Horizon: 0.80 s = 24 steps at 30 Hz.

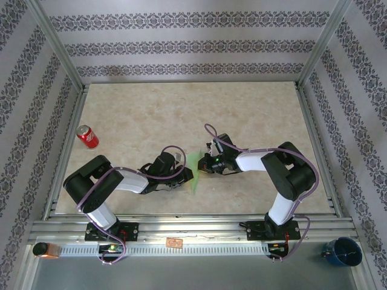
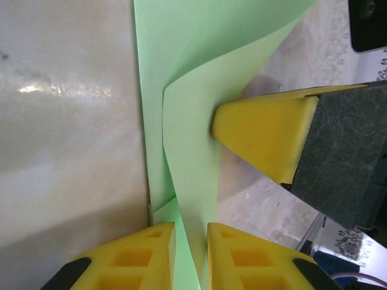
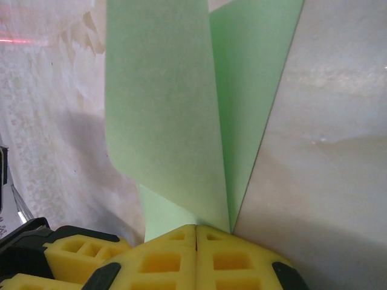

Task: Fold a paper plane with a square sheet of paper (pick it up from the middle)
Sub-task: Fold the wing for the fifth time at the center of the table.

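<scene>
right gripper [image 3: 196, 229] clamps green sheet [image 3: 163, 109], left gripper [image 2: 190, 232] jaws barely apart around it; a slip there would skew the crease.

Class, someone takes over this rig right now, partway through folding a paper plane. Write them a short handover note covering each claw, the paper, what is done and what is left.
Left claw: slightly open, with the green sheet running up between its fingers.
Right claw: shut on the sheet.
Paper: between the two claws, near the middle of the table, bent over and partly lifted. The red can lies far left, apart from both claws.
Done: sheet picked up and bent into a loose fold.
Left: no pointed shape yet, so the plane folds appear to remain.
</scene>
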Motion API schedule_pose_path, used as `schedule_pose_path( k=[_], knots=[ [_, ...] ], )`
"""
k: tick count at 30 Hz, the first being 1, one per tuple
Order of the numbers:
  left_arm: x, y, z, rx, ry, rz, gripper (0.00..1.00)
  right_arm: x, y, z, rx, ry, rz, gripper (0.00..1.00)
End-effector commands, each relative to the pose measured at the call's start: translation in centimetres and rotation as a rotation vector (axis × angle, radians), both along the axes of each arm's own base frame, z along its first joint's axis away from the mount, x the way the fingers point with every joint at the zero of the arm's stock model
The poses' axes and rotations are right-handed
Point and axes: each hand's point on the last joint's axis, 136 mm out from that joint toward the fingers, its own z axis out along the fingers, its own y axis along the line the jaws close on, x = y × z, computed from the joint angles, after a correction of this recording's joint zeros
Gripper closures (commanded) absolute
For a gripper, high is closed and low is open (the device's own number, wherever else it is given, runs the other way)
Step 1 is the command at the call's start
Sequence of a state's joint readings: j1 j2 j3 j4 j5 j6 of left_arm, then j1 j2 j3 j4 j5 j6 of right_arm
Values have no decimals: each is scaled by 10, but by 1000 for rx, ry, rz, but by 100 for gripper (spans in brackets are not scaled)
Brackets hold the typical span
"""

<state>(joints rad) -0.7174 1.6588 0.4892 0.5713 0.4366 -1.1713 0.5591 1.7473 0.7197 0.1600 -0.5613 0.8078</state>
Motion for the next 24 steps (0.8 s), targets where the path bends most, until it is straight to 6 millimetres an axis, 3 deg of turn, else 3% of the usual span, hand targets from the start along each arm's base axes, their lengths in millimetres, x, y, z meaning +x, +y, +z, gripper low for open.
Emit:
schedule_pose_path(
  k=[1, 8, 14, 17, 24],
  knots=[
    [14, -5, 4, -45, -32, 37, 79, -10, -5, -5, -29, 26, 1, 94],
    [16, -5, -5, -41, -1, 46, 80, -10, -5, -5, -26, 26, -2, 94],
    [12, 0, -18, -15, 32, 42, 94, -9, -3, 3, -9, 11, 0, 92],
    [7, 6, -26, 18, 47, 37, 100, -6, -3, 15, 15, -14, -1, 90],
    [-10, 20, -44, 118, 84, -18, 100, 7, -20, 50, 60, -100, -56, 87]
  ],
)
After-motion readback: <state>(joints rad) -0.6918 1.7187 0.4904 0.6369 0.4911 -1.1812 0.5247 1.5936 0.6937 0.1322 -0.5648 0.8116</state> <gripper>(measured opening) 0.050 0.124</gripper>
